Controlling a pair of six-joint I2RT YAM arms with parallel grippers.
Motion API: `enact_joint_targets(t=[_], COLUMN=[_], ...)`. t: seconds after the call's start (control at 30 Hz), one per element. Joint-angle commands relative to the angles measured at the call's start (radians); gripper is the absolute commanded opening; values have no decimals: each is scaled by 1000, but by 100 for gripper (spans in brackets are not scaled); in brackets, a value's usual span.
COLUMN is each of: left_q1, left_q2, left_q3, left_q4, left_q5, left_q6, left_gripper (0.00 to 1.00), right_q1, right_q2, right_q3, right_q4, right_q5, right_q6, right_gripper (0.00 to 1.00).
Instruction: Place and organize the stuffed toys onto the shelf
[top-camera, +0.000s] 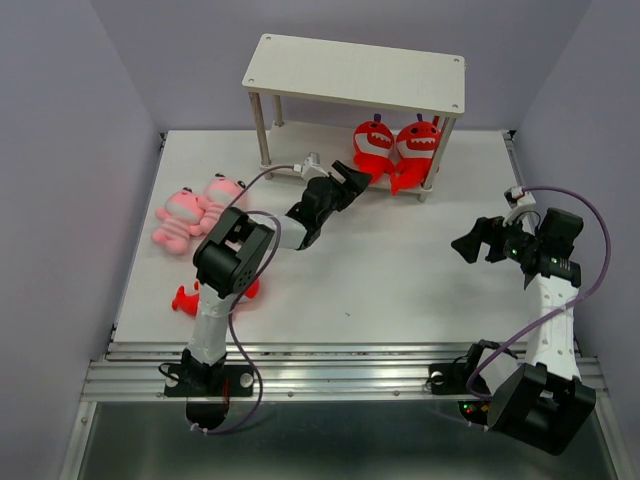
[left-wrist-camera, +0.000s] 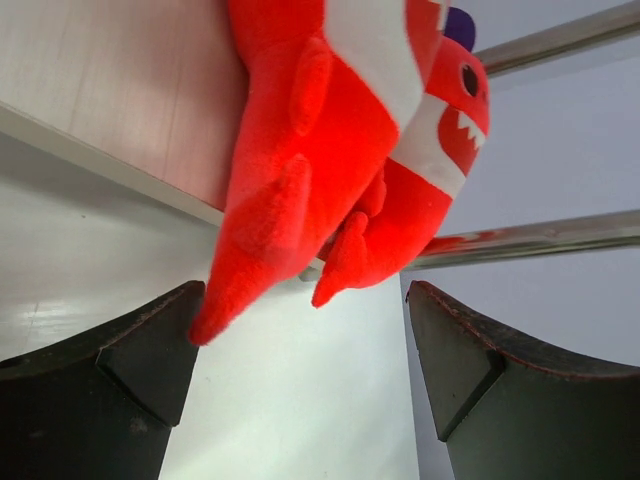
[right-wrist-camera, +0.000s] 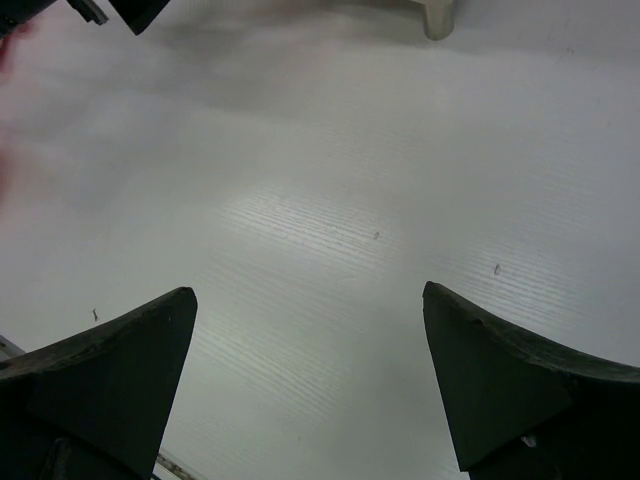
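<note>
Plush like these bright red toothy shark toys (top-camera: 418, 142) is light and squishy, so pinch mid-body. Two sit on the lower board of the pale wooden two-tier shelf (top-camera: 355, 72); left gripper (top-camera: 352, 176) gapes just beside them, right gripper (right-wrist-camera: 310, 300) gapes too, well apart.

"Where is there room on that shelf (top-camera: 355, 72)?"

"The left half of the lower board, between the front left leg (top-camera: 264, 132) and the two red sharks (top-camera: 415, 145). The top board is bare too."

"What's in the way?"

"The left pincer (top-camera: 350, 180) sits just in front of the sharks, wide open, with their tails between its fingers. The left arm (top-camera: 300, 222) slants across behind it."

"And the counter (top-camera: 400, 290)?"

"It's open through the middle and under the right pincer (top-camera: 478, 240). Two pink toys (top-camera: 183, 218) crowd the left edge, and a third red shark (top-camera: 188, 298) lies half under the left arm."
</note>
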Motion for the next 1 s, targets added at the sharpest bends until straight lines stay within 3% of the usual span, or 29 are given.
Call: enact_joint_targets(t=[0.0,0.13,0.43,0.63,0.83,0.97], left_q1=[5,7,19,22,22,24], left_q2=[-127,-189,-396,-642,-920,-1136], left_q3=[-38,-98,-290,-420,-450,-460], left_q4=[72,70,-132,-299,-659,-938], left_q5=[20,34,-5,-41,-132,-229], left_q6=[102,154,243,346,423,366], left_gripper=[93,93,93,92,92,91], right_q1=[-7,-7,-7,-7,-7,-7], right_q2=[-20,-22,-40,-52,-60,-60], right_q3=[-10,-10,-13,-16,-14,-11], right_q4=[36,36,35,19,-31,-47], right_q5=[-31,-34,-57,-74,-169,-183], right_q6=[-23,-24,-32,-54,-127,-146], right_gripper=[100,100,100,100,100,100])
